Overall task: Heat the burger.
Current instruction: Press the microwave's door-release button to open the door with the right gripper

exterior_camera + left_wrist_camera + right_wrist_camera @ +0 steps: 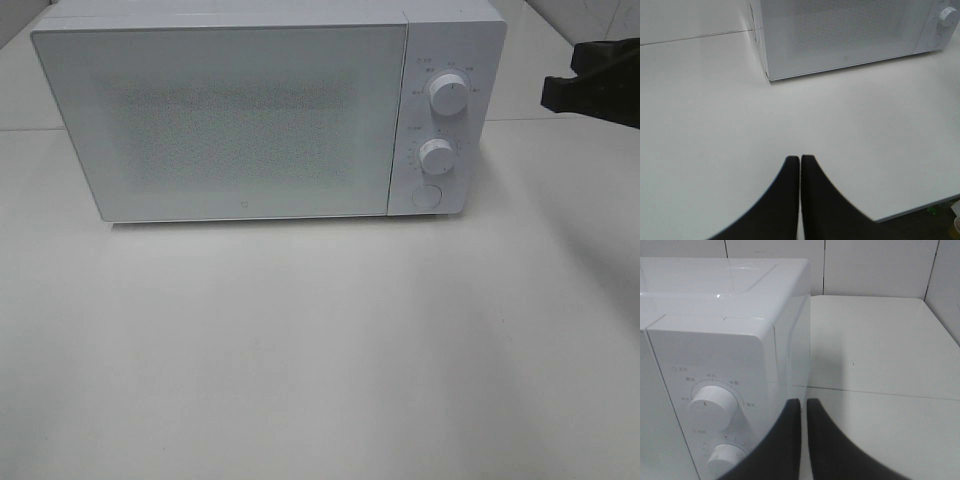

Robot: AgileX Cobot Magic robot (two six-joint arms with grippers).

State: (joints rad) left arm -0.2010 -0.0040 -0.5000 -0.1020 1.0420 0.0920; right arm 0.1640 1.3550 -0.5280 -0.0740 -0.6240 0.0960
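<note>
Closed and empty, the left gripper [800, 159] hung over the white table [715, 110], the right gripper [803, 401], likewise pinched on nothing, hovered near the shut microwave [230, 110], off its knob side, and the burger's whereabouts could not be told.

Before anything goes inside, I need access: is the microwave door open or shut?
Shut. The microwave door lies flush with the control panel in the high view, with no gap showing.

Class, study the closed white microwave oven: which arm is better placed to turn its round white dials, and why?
Likely right: the shut right gripper hangs beside the round white dials; the shut left gripper is over the white table, farther from them.
</note>
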